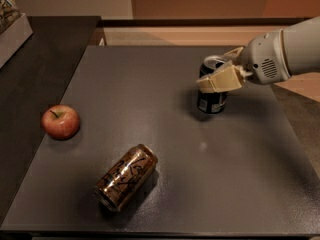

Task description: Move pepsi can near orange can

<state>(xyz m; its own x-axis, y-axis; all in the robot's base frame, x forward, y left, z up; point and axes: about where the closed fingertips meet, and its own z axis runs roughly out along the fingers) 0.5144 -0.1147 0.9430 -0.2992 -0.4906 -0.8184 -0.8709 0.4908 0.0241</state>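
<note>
The pepsi can (212,99) is held upright toward the back right of the table (210,184), its top half squeezed by the gripper (218,70). The orange can (125,176) is laid on its side near the front, well apart. An apple (60,121) is seen at the left.

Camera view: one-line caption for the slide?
Gripper holds the upright pepsi can at far right of the table; the orange can lies on its side near the front, a red apple at left.

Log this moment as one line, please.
pincer: shut on dark navy-blue drink can, upright, far right | coppery brownish-orange drink can: on its side, near left | red apple: left edge | cans: far apart
</note>
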